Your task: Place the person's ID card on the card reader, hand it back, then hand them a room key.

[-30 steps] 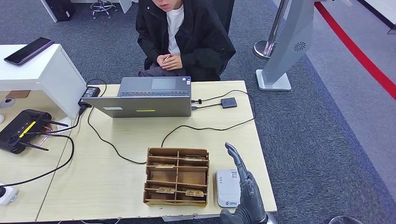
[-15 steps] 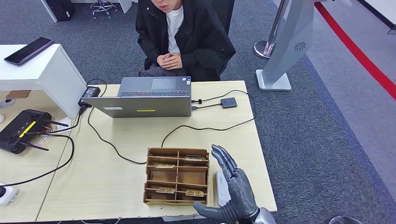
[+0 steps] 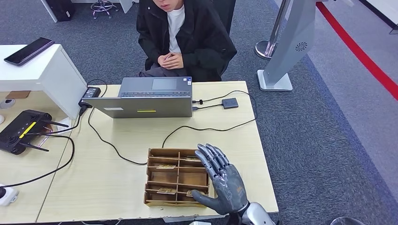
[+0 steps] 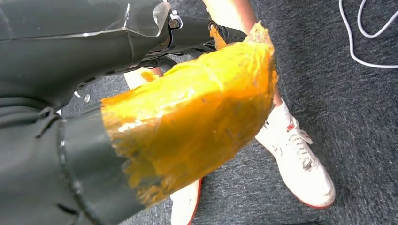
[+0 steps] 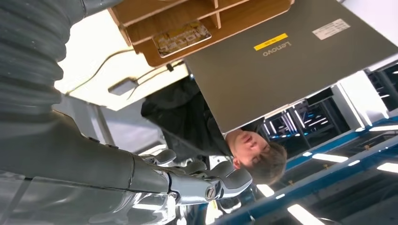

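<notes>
Swung leftward, right hand (image 3: 221, 180) hovers spread and empty over the wooden card tray (image 3: 162, 178), hiding the reader.

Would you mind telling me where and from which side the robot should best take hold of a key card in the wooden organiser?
Probably from above: the wooden organiser is open-topped, and the key card stands tilted in a narrow slot of its near row. Pinch a card edge and lift it clear of the dividers; side approaches are blocked. The right hand hovers over the box's right side, empty.
</notes>
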Tool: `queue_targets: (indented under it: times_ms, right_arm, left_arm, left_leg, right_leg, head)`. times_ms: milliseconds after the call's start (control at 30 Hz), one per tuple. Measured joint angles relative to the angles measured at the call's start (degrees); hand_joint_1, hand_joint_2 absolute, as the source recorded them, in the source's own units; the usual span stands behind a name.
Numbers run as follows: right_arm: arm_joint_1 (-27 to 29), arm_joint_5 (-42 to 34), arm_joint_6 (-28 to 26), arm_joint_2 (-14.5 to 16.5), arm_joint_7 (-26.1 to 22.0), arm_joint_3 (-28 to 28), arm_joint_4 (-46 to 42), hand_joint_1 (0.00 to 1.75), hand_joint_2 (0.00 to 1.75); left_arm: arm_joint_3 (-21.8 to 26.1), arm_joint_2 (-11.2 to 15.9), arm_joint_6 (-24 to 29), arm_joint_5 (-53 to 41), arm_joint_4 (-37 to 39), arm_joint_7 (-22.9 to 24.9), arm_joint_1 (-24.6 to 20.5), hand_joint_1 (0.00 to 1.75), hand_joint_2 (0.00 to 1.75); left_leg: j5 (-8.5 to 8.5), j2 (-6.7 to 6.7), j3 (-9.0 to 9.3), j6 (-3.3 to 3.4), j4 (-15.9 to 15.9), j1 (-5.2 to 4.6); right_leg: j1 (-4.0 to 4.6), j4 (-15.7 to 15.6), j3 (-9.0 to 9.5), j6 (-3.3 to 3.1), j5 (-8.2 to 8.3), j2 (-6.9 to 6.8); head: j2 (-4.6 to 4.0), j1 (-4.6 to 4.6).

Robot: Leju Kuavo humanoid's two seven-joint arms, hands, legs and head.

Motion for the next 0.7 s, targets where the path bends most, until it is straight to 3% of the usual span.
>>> queue_targets:
  times_ms: [267, 700]
  right_arm:
    - [-4.1, 8.0, 0.7, 0.0, 6.1, 1.6, 2.7, 0.00, 1.75]
    - [-7.7, 12.7, 4.2, 0.0, 10.9, 2.8, 6.0, 0.00, 1.75]
  left_arm:
    - [-0.4, 0.0, -0.4, -0.5, 0.0, 0.1, 0.0, 0.00, 0.00]
    - [-1.0, 0.1, -0.6, -0.9, 0.0, 0.3, 0.0, 0.00, 0.00]
  left_leg:
    - [0.00, 0.00, 0.00, 0.00, 0.0, 0.00]
    - [0.01, -0.01, 0.00, 0.00, 0.0, 0.00]
  right_leg:
    - [0.00, 0.0, 0.00, 0.00, 0.00, 0.00]
    - [0.00, 0.0, 0.00, 0.00, 0.00, 0.00]
  head:
    - [0.00, 0.00]
    - [0.00, 0.01]
